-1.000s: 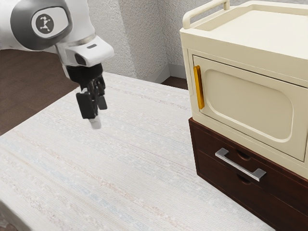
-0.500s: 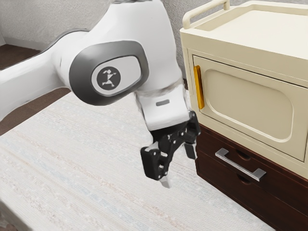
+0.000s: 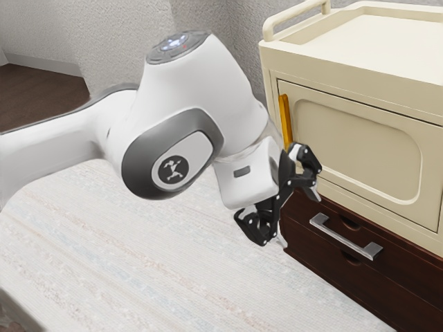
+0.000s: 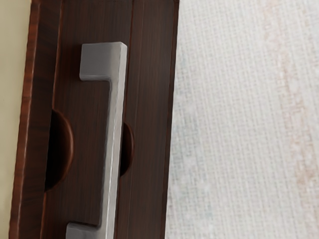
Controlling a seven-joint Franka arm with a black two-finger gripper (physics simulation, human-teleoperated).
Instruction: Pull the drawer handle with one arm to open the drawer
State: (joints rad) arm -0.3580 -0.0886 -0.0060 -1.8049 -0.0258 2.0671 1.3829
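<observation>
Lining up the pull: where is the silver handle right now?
The silver handle is on the dark drawer front, below the cream cabinet, toward the exterior view's lower right, near the gripper.

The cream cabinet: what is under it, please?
Under it stands the dark wooden drawer unit, with a silver handle. The unit's top is hidden: the cream cabinet covers it.

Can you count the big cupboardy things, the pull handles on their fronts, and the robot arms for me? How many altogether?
Cupboards: 2, the cream cabinet and brown drawer unit
Front handles: 2, the yellow handle and silver handle
Robot arm: 1
Total: 5
</observation>
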